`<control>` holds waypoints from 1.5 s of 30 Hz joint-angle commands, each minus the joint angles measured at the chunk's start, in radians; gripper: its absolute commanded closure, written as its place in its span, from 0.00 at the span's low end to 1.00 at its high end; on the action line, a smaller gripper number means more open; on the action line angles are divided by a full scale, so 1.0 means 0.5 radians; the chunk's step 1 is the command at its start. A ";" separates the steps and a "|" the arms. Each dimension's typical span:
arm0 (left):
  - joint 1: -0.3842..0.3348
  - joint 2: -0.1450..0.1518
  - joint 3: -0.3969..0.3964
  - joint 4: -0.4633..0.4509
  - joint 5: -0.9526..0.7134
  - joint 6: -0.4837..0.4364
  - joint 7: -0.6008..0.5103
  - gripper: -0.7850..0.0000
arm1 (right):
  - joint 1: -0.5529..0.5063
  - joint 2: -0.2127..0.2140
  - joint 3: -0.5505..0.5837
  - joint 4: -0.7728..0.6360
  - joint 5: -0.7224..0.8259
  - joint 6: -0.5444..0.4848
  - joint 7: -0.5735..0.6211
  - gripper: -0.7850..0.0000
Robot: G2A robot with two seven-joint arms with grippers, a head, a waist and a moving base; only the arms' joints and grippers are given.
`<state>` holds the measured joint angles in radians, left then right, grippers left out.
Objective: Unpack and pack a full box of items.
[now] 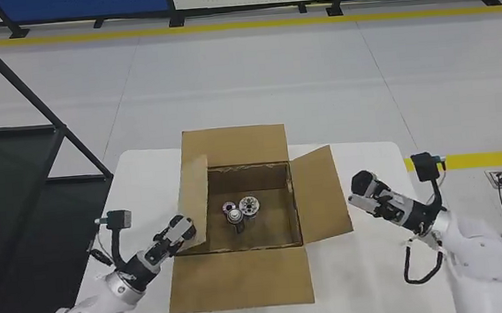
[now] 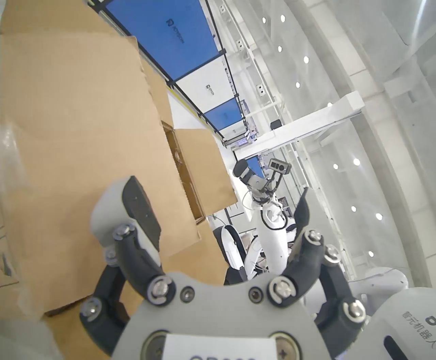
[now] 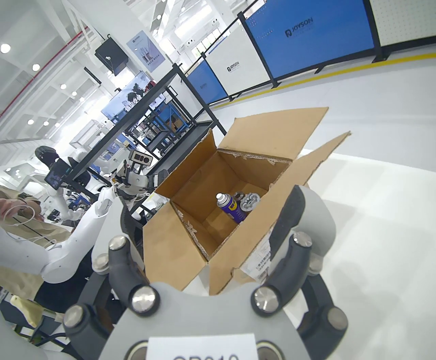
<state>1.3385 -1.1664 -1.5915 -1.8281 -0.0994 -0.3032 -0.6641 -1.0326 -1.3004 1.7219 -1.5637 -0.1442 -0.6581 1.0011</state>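
**Table** (image 1: 366, 271): white, with rounded corners.

**Box** (image 1: 240, 281): stands mid-table, all four flaps open.
- The far flap lies flat toward the far edge.
- The near flap lies flat and reaches close to the near edge.
- The left flap stands almost upright.
- The right flap leans outward over the table.

**Room to move:** white table surface shows between the right flap and the right edge. The strip between the box and the left edge is narrower.

**Contents:** a can (image 1: 234, 215), cap uppermost, and a round metal part (image 1: 250, 206) sit on the box floor. They are just beside each other, a little left of the middle of the cavity.

**Left gripper** (image 1: 183, 226): over the table's near-left area, just beside the outer face of the left flap at the box's near-left corner.
- Its fingers (image 2: 136, 208) are spread wide with nothing between them.
- In the left wrist view one finger overlaps the cardboard. It may be touching, but this cannot be confirmed.

**Right gripper** (image 1: 360, 188): over the right side of the table, apart from the right flap and pointed toward the box.
- Its fingers (image 3: 299, 211) are spread wide and hold nothing.
- In the right wrist view the can (image 3: 231, 206) and the metal part (image 3: 249, 201) show inside the box beyond the gripper.
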 commanded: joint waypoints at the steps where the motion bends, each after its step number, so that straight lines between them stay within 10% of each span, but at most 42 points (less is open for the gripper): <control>1: -0.021 0.000 0.030 0.020 0.023 0.009 0.004 0.00 | 0.047 0.011 -0.011 0.078 -0.019 0.017 0.014 0.00; 45: -0.136 0.009 0.206 0.182 0.071 0.028 0.158 0.00 | 0.861 0.032 -1.205 0.613 0.177 0.004 0.183 0.00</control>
<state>1.2705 -1.1620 -1.4887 -1.7371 -0.0642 -0.2892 -0.5854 -0.6019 -1.2846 1.1197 -1.2574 -0.0557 -0.6559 1.0922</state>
